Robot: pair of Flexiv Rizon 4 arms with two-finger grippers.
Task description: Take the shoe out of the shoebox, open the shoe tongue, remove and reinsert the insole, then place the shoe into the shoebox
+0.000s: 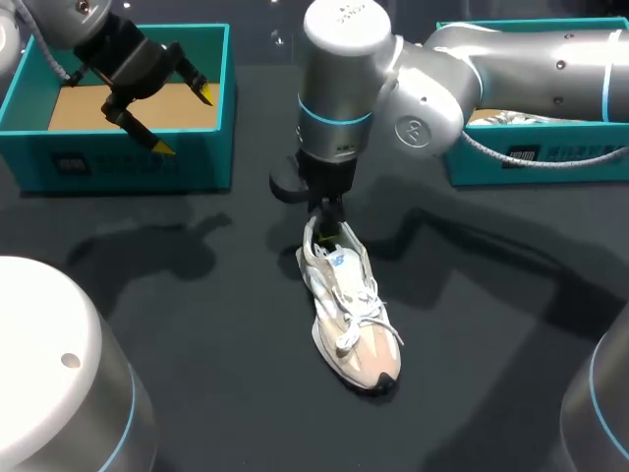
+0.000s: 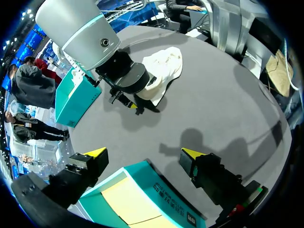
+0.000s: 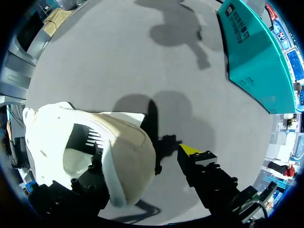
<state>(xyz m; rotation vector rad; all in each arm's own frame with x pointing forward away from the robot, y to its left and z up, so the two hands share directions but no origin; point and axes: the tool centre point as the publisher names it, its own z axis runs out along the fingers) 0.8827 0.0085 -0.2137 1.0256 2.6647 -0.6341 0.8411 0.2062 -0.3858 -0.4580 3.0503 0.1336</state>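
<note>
We have the shoe (image 1: 349, 315) out on the table (image 1: 197, 295), our right gripper (image 1: 328, 224) at its heel with fingers apart, our left gripper (image 1: 184, 120) open over the shoebox (image 1: 211, 157); tongue (image 1: 341, 264), insole (image 3: 78, 161) and putting back are left.

From above, the right claw (image 1: 327, 218) is mostly hidden under its own wrist at the shoe (image 1: 349, 305) heel. That arm covers much of the right box (image 1: 560, 155), which the edge cuts off.

Right arm (image 1: 339, 93) blocks shoe (image 1: 356, 320) heel; toe open.
</note>
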